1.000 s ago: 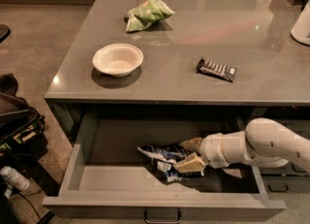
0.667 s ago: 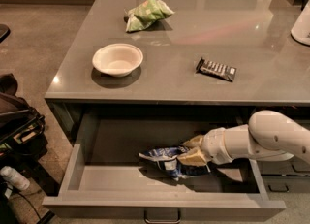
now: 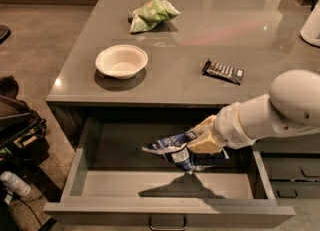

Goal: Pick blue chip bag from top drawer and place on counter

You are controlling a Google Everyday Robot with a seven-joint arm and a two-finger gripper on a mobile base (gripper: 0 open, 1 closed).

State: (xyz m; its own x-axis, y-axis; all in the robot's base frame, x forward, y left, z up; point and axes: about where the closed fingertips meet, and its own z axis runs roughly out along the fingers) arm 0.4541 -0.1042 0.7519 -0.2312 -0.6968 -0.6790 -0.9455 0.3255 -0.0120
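Change against the earlier view: the blue chip bag (image 3: 172,150), formerly low in the top drawer (image 3: 75,175), is now raised clear of the drawer floor, and a dark shadow is cast beneath it. The gripper (image 3: 202,142) is closed on the bag's right end, inside the open drawer, just below the table (image 3: 210,30) edge. The white arm (image 3: 270,117) is set higher than before and now overlaps the front right edge of the table.

Materials and shapes, left to right:
- Top drawer: wide, shallow, matte grey, plain inside; pulled fully out; a thin metal bar handle (image 3: 167,222) is fitted to its front.
- White bowl (image 3: 121,61): round, shallow, smooth; placed on the table near the left front.
- Light green snack bag (image 3: 151,14): crumpled foil; placed further back on the table.
- Blue chip bag: dark blue, glossy, creased, with white patches; held tilted, its left end pointed outward.
- Gripper: pale tan fingers, mounted on a rounded white wrist.
- Black bar wrapper (image 3: 223,71): small, flat, rectangular, with white print; placed on the table right of the bowl.
- Table: large, smooth, glossy grey, thin-edged; soft reflections are carried on it.
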